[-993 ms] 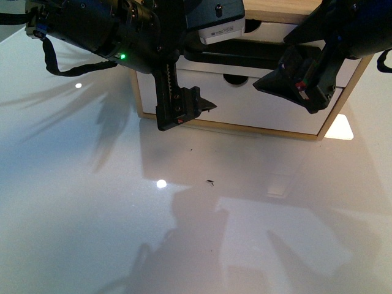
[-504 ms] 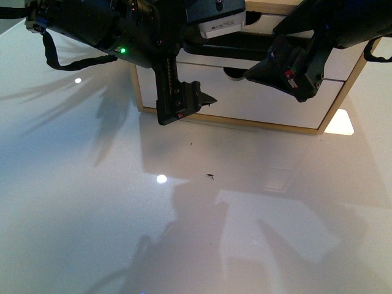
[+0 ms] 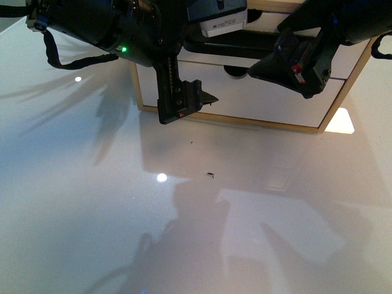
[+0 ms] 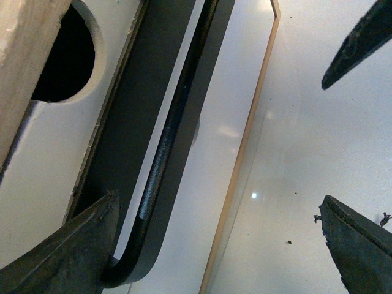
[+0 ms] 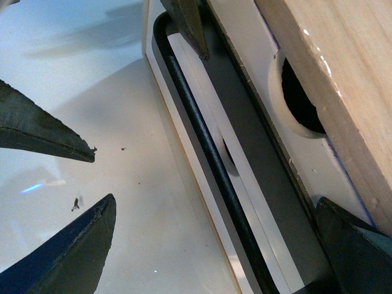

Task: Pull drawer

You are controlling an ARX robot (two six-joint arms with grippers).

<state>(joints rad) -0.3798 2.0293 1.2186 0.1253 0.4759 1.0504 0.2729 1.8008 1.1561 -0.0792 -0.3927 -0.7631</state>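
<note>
Front view is showing the wide shallow light-wood drawer with white front (image 3: 349,58) sitting at the top of the frame, above the handleless white drawer front with a half-round notch (image 3: 257,101). Its long black bar handle (image 4: 162,165) is running through the open jaws of both grippers. The left gripper (image 4: 217,199) is standing wide open, holding nothing; the right gripper (image 5: 214,199) is likewise wide open and empty. Probable faults: a finger may be jamming against the white front on closing; uneven pull by the two arms may be skewing the wide drawer; the unit may be sliding on the glossy white table (image 3: 92,214), since nothing is bracing it. Small dark debris (image 3: 211,177) is lying near mid-frame, well apart, obstructing nothing
</note>
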